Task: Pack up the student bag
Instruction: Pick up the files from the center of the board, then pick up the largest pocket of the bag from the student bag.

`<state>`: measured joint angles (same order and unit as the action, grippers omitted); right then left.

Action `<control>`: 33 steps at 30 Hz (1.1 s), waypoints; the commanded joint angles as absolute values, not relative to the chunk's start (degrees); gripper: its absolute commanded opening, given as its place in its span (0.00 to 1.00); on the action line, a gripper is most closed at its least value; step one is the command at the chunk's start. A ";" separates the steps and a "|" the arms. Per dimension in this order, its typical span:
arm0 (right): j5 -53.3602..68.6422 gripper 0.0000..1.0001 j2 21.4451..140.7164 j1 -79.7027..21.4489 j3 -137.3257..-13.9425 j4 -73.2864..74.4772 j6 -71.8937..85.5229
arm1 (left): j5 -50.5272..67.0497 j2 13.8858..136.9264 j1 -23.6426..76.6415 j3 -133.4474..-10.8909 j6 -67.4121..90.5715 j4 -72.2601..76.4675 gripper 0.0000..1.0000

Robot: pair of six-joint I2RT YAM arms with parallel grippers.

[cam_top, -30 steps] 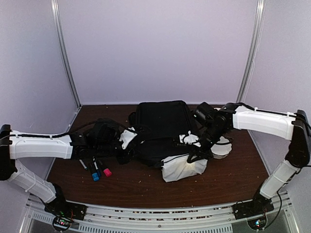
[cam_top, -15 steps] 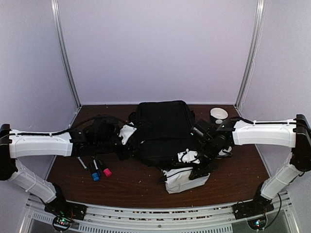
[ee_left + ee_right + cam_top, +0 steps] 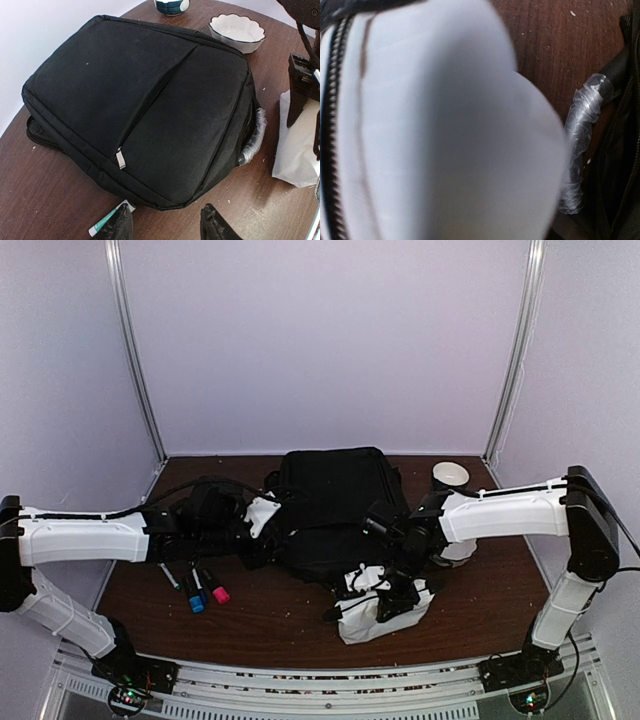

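Nearest the arm bases, a white zip pouch (image 3: 372,618) sits on the counter (image 3: 270,625) with the right gripper (image 3: 388,592) down on top of it. The right wrist view is mostly blurred white fabric plus a zipper line and its own fingers don't show, so I cannot tell whether the jaws are parted or clamped on the pouch. Left of that, markers (image 3: 197,588) lie loose on the counter, apart from the rest. Next back, the left gripper (image 3: 167,229) is at the bag's left edge with fingertips spread and nothing between them. A small white-green tube (image 3: 106,223) pokes out from under the bag edge just beside it. The student bag (image 3: 145,100) lies flat mid-counter, front pocket up, and the pocket zip looks closed. Its plastic-wrapped handle (image 3: 582,135) end faces the pouch and is near it, but contact is unclear. A white bowl (image 3: 237,31) and a cup (image 3: 172,5) sit to the right of the bag. The step in hand looks like fetching the pouch as the next item to load, and packing seems early with most items outside. The next move needs a firm pinch on the soft pouch, a lift off the counter, and an open bag mouth. No opening shows, so the left gripper probably has to work a zip or hold a flap first.
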<state>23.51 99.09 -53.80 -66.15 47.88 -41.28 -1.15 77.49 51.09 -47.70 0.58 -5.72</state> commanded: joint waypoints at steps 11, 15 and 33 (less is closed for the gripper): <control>23.65 0.20 87.04 -48.37 -62.47 52.78 -39.91 | 6.53 81.57 52.30 -55.31 -10.25 -8.59 0.48; 26.67 0.17 82.86 -41.33 -59.88 53.82 -38.32 | 5.10 86.17 54.76 -59.26 -14.14 -11.39 0.49; 35.22 0.17 71.49 -19.09 -54.58 46.52 -30.50 | -3.23 106.85 61.79 -74.78 -23.88 -16.26 0.52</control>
<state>32.34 73.38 -20.34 -54.48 49.41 -31.75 -1.96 105.14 61.45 -72.05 -21.41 -17.17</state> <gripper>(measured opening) 0.175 0.514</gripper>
